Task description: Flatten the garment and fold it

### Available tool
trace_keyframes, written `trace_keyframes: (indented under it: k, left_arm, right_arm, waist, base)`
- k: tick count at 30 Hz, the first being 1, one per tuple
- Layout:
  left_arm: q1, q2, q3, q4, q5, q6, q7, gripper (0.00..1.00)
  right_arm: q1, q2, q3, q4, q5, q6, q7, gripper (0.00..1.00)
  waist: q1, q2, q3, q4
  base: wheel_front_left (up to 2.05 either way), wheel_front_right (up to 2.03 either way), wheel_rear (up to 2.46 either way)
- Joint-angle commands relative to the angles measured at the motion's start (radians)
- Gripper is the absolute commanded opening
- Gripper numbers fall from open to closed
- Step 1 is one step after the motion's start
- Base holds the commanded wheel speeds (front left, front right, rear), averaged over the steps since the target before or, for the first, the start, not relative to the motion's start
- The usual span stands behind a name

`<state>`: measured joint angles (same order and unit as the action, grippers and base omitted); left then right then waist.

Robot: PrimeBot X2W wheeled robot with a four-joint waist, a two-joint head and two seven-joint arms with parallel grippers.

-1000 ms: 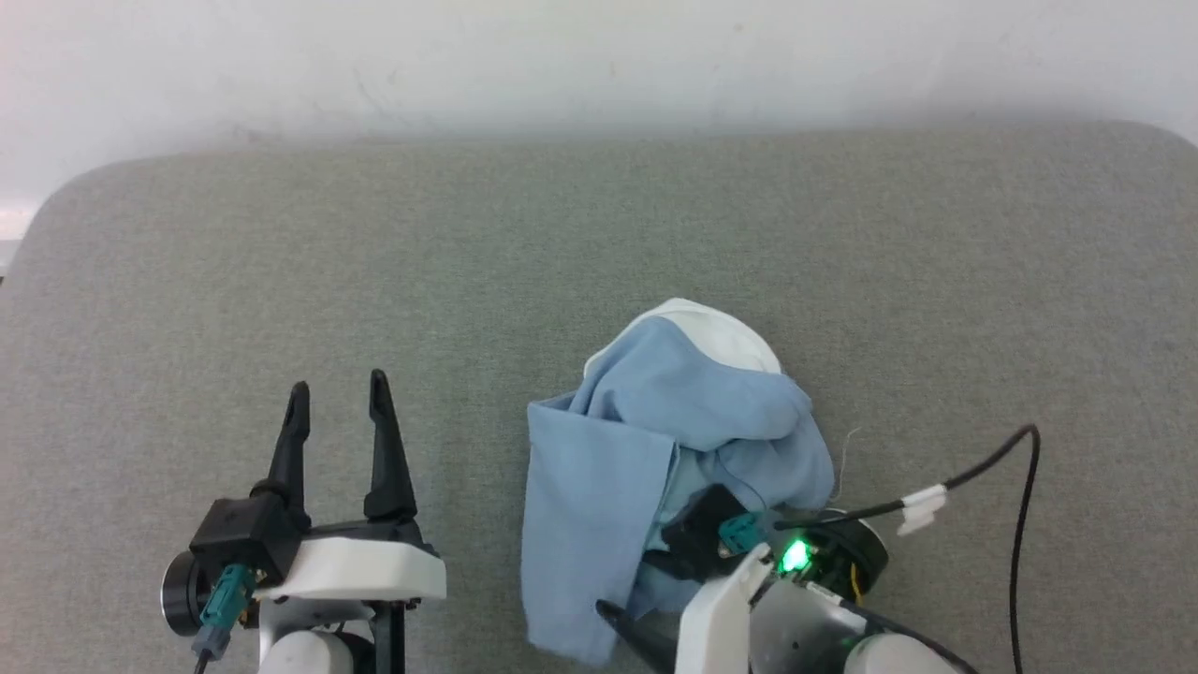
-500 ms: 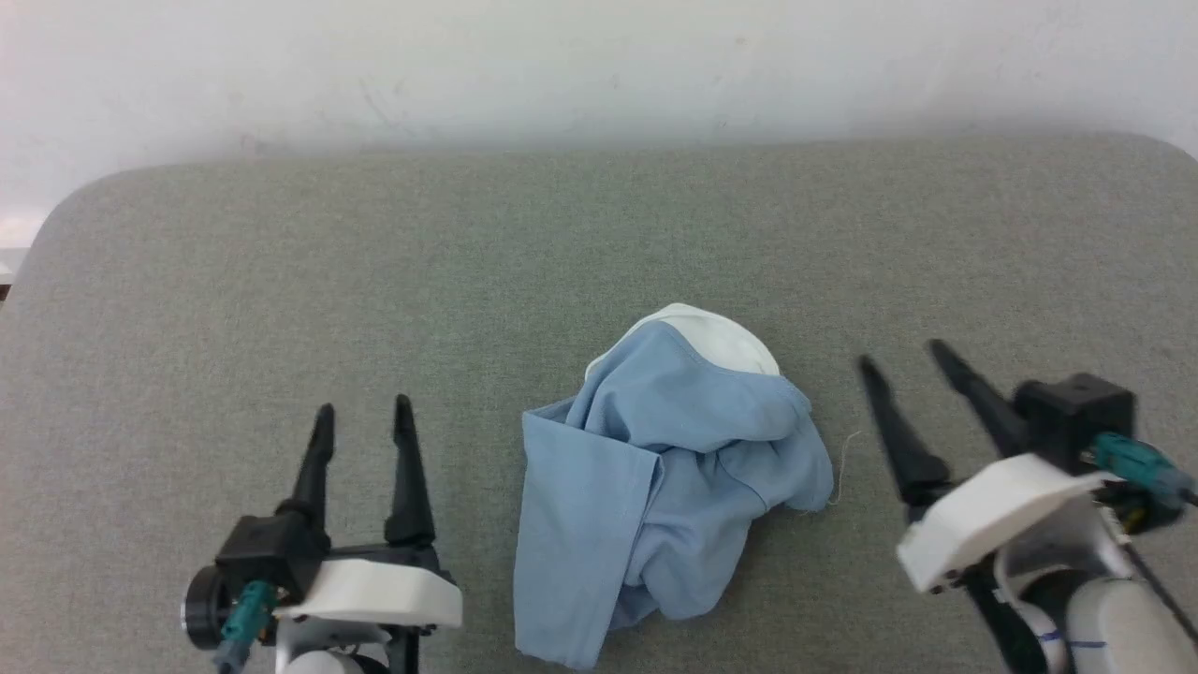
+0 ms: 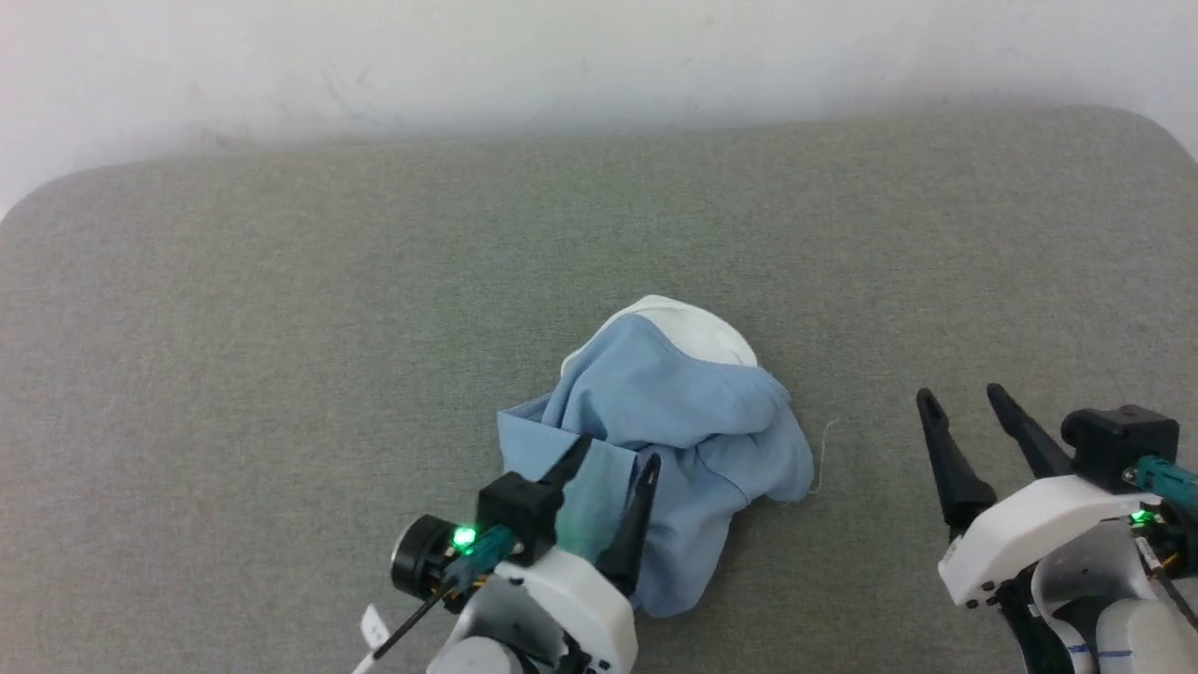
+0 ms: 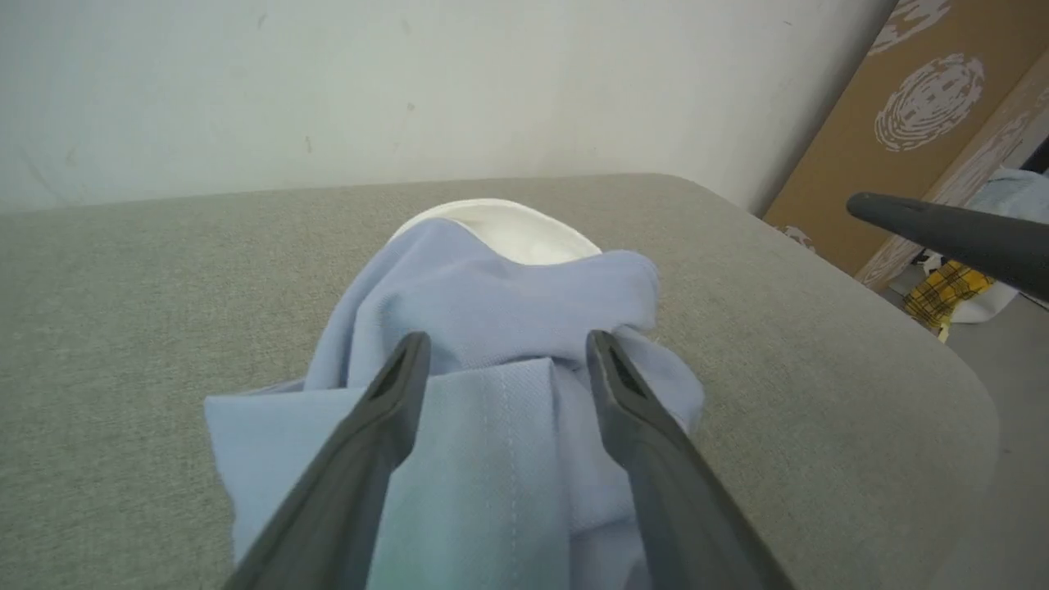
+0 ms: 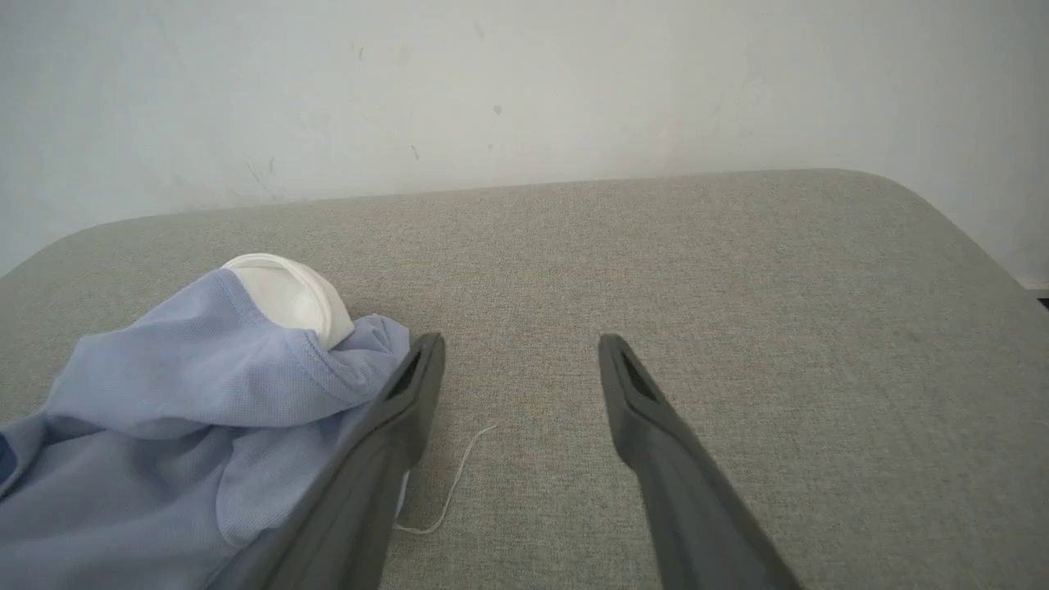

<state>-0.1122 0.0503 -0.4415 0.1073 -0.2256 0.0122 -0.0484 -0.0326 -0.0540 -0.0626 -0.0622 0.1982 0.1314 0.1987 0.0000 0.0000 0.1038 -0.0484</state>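
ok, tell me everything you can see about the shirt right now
The shirt is light blue soft knit, crumpled in a heap on the table, unfolded. A white rounded part, likely the collar, peeks out at its far end; a stitched flat flap lies nearest. A loose thread trails off its right. The open left gripper straddles the flap; contact unclear.

This looks like a robot test room or lab rather than a home. A table (image 3: pixel 281 281) covered in grey felt, with rounded corners, stands against a plain white wall (image 3: pixel 562 56) that is scuffed and marked, and the garment (image 3: pixel 674 412) lies crumpled on it. In the left wrist view, past the table's corner at two o'clock, stands a brown cardboard sheet (image 4: pixel 918 106) with white print, and at three o'clock a yellow checked cloth (image 4: pixel 942 291) lies heaped on a bare grey floor (image 4: pixel 1008 369).
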Motion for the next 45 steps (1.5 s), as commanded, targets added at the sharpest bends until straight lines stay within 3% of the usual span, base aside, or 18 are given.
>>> trace_keyframes:
  k: [1,7,9,10,15,23,27,28,29,33,41,45]
  left_arm:
    - [-0.020,0.000,-0.013,0.010,-0.002,0.018,0.047,1.00]
    - [-0.024,0.007,-0.028,-0.003,0.030,0.104,0.289,1.00]
    - [-0.012,0.012,-0.023,-0.034,0.026,0.121,0.338,0.23]
    - [-0.007,0.014,-0.017,-0.052,0.022,0.127,0.349,0.00]
    - [0.023,0.037,0.056,-0.122,-0.006,0.174,0.336,0.00]
    - [0.113,0.112,0.311,-0.159,-0.062,0.315,0.255,0.00]
    - [0.184,0.129,0.400,-0.140,-0.097,0.364,0.257,0.00]
    - [0.198,0.130,0.411,-0.133,-0.106,0.368,0.259,0.43]
    - [0.208,0.127,0.420,-0.129,-0.116,0.368,0.255,1.00]
    - [0.222,0.109,0.427,-0.122,-0.152,0.344,0.223,1.00]
    - [0.162,0.057,0.381,-0.118,-0.156,0.218,-0.126,1.00]
    - [0.132,0.037,0.341,-0.092,-0.126,0.193,-0.195,1.00]
  right_arm:
    - [-0.007,0.004,0.006,0.006,0.012,-0.001,-0.007,1.00]
    - [-0.007,0.004,0.028,0.024,0.030,-0.001,-0.015,1.00]
    - [-0.006,0.004,0.030,0.027,0.033,-0.001,-0.018,1.00]
    - [-0.006,0.004,0.029,0.029,0.035,-0.001,-0.019,1.00]
    - [-0.005,0.004,0.027,0.033,0.041,-0.001,-0.022,1.00]
    - [-0.007,0.004,0.028,0.032,0.044,-0.001,-0.020,1.00]
    - [-0.006,0.004,0.028,0.036,0.043,-0.001,-0.011,1.00]
    - [-0.005,0.004,0.028,0.037,0.042,-0.001,-0.009,1.00]
    - [-0.005,0.004,0.028,0.039,0.041,-0.001,-0.007,1.00]
    - [-0.004,0.004,0.027,0.040,0.036,-0.001,-0.001,1.00]
    - [-0.023,0.004,0.044,0.064,-0.005,-0.001,-0.002,1.00]
    - [-0.081,0.004,0.067,0.128,-0.043,-0.001,0.010,1.00]
  waist:
    - [0.0000,0.0000,0.004,-0.013]
    - [0.0000,0.0000,0.001,-0.036]
    - [0.0000,0.0000,0.001,-0.040]
    - [0.0000,0.0000,0.001,-0.042]
    - [0.0000,0.0000,0.002,-0.038]
    - [0.0000,0.0000,0.008,-0.016]
    - [0.0000,0.0000,0.013,-0.004]
    - [0.0000,0.0000,0.013,-0.001]
    - [0.0000,0.0000,0.013,0.003]
    - [0.0000,0.0000,0.012,0.014]
    - [0.0000,0.0000,0.009,0.054]
    - [0.0000,0.0000,0.024,0.079]
  base:
    - [0.00,0.00,0.00]
    - [0.00,0.00,0.00]
    - [0.00,0.00,0.00]
    - [0.00,0.00,0.00]
    - [0.00,0.00,0.00]
    - [0.00,0.00,0.00]
    - [0.00,0.00,0.00]
    - [0.00,0.00,0.00]
    - [0.00,0.00,0.00]
    - [0.00,0.00,0.00]
    - [0.00,0.00,0.00]
    - [0.00,0.00,0.00]
